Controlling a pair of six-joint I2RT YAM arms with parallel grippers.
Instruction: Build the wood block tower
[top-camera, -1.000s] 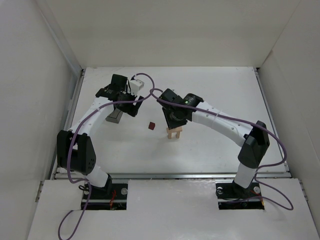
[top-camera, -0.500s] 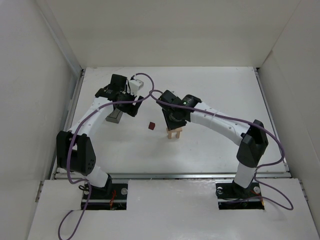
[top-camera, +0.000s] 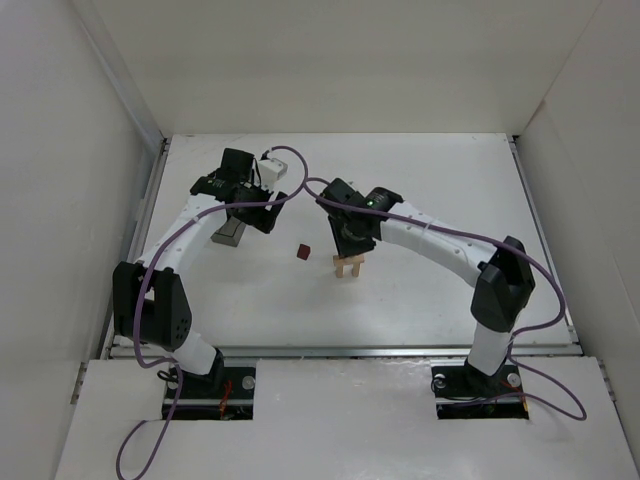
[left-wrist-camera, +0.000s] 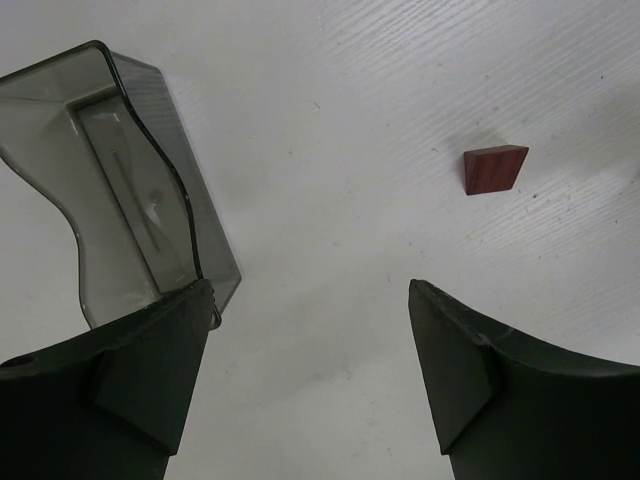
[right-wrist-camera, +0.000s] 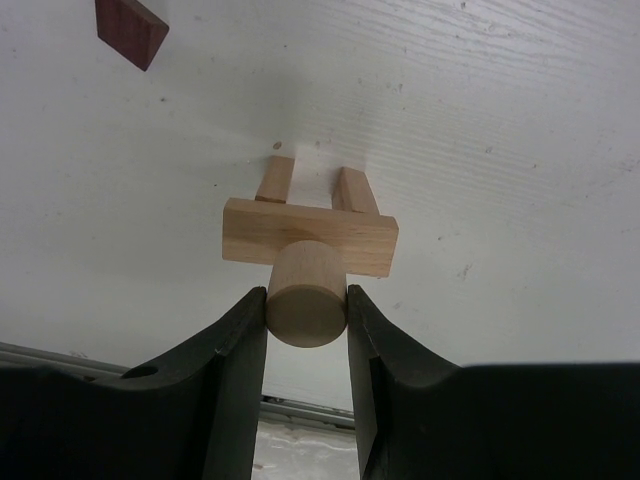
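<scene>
Altogether two uprights (right-wrist-camera: 274, 181), one plank (right-wrist-camera: 310, 236), one cylinder (right-wrist-camera: 305, 296)

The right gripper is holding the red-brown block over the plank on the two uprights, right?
No. The right gripper holds a pale wooden cylinder over the plank on the two uprights; the red-brown block lies apart on the table. The right wrist view shows it.

Wore white shells (top-camera: 445, 250) over the long links, with bulky black motor housings (top-camera: 150, 310) at the joints. Trailed thin purple cables (top-camera: 287, 150) along both arms. Ended in matte black wedge-shaped gripper fingers (left-wrist-camera: 120, 400). Showed a small green light (top-camera: 375, 203) near the right wrist. Sat on black base plates (top-camera: 478, 385).
</scene>
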